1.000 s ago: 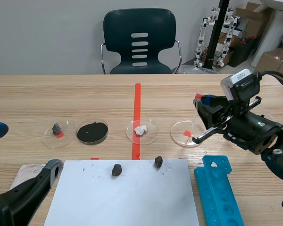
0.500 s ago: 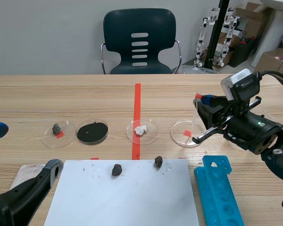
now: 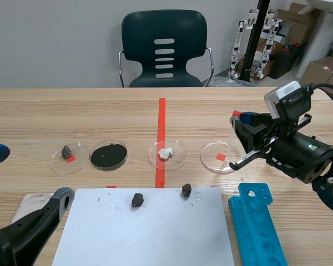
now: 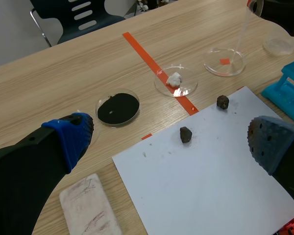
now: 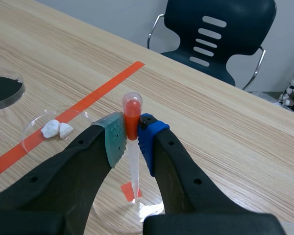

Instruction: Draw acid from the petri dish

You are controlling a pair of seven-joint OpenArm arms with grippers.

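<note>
Now, with your right jaws pinching the red bulb of the clear plastic pipette (image 5: 133, 159) upright – tip low inside the clear round petri dish (image 3: 208, 164) – hold it vertical and release pressure slowly; left jaws hang spread, idle, over the wooden worktop (image 3: 89, 113).

A blue rack (image 3: 258, 224) is standing near right of the petri dish (image 3: 210, 162); bare table (image 3: 200, 116) is stretching far of it.
</note>
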